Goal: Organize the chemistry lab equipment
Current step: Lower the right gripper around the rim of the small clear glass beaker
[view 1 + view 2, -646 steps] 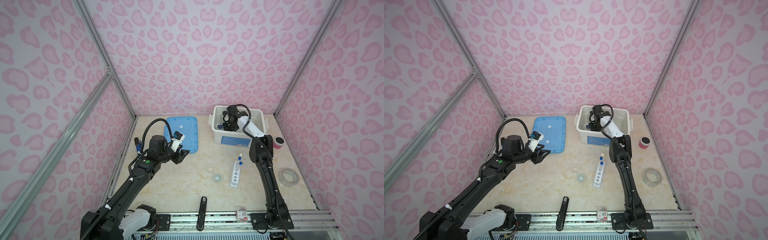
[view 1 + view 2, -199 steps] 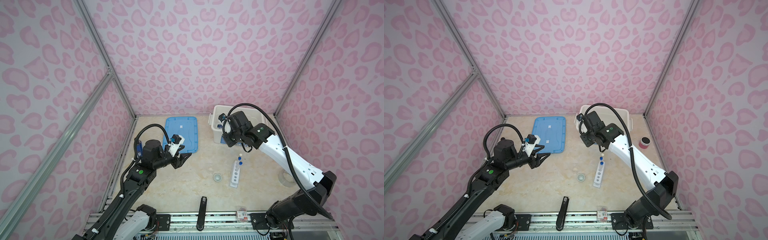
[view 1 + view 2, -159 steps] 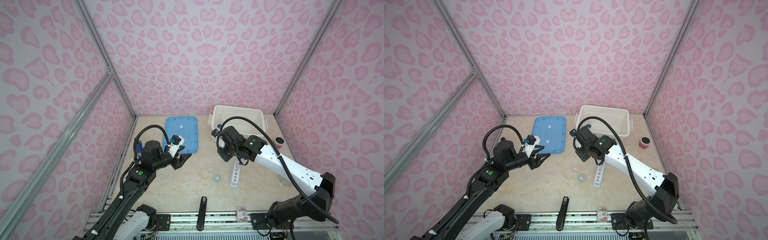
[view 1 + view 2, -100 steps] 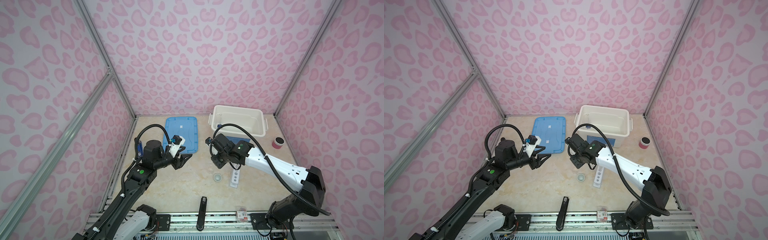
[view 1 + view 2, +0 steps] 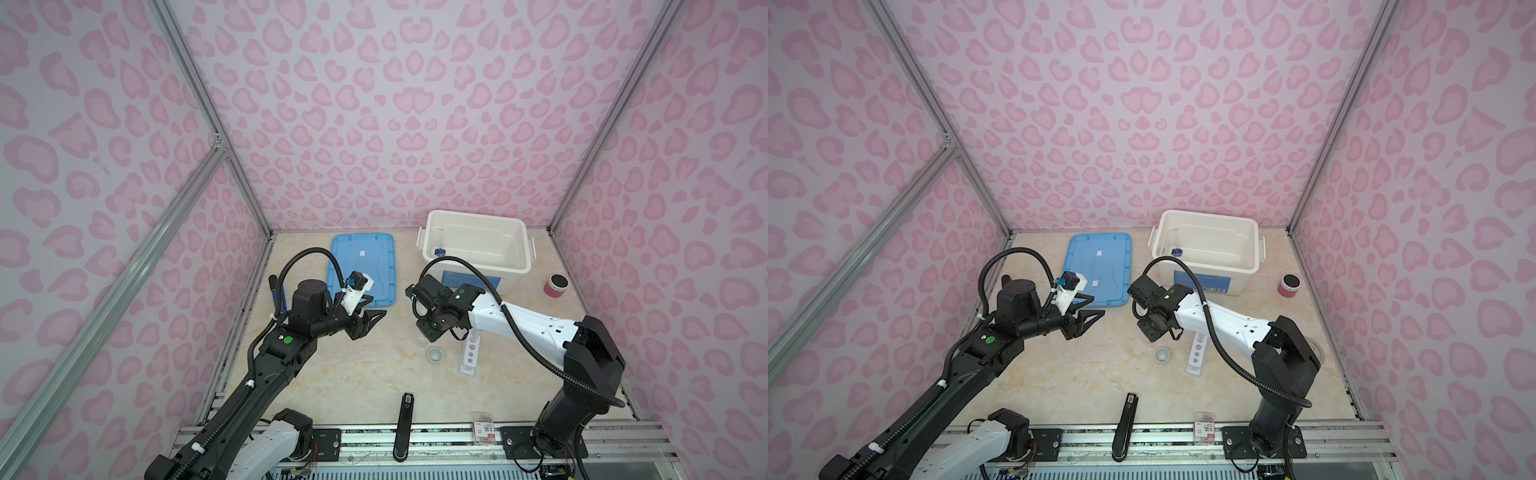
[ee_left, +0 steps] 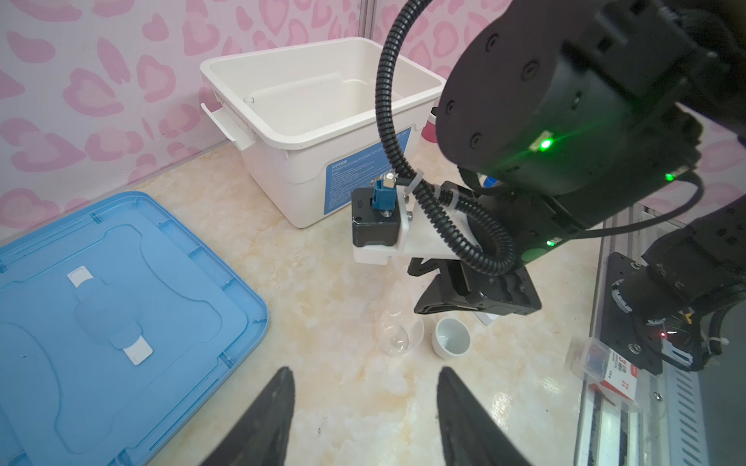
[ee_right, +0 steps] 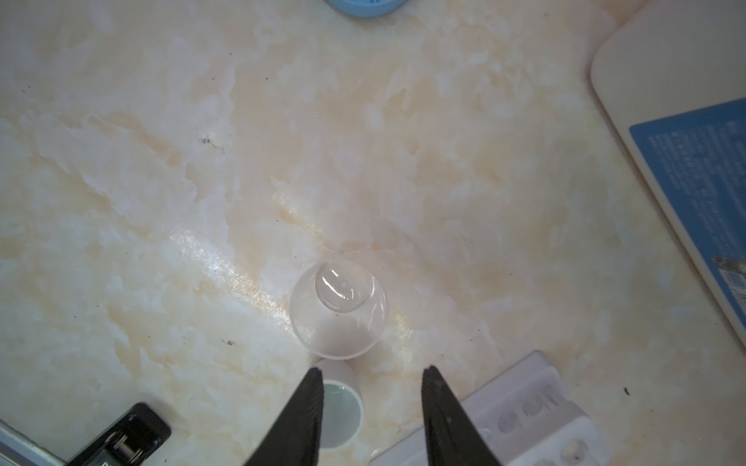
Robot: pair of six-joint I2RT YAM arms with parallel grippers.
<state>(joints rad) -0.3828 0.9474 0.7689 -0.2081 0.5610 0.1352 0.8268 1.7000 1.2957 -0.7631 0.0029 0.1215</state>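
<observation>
One small clear glass vessel (image 7: pixel 337 310) is sitting on the marbled tabletop (image 7: pixel 161 161) just beside the tiny pale cup (image 7: pixel 341 415), and we are hovering our right gripper (image 7: pixel 373 369) above it for the pickup, jaws parted and empty as on our left gripper (image 6: pixel 365 369), likely needing a straddling descent before closing.

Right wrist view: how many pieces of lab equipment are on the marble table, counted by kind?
Clear round glass vessel: 1
Small pale ceramic cup: 1
White holed plastic rack: 1
Total: 3
</observation>
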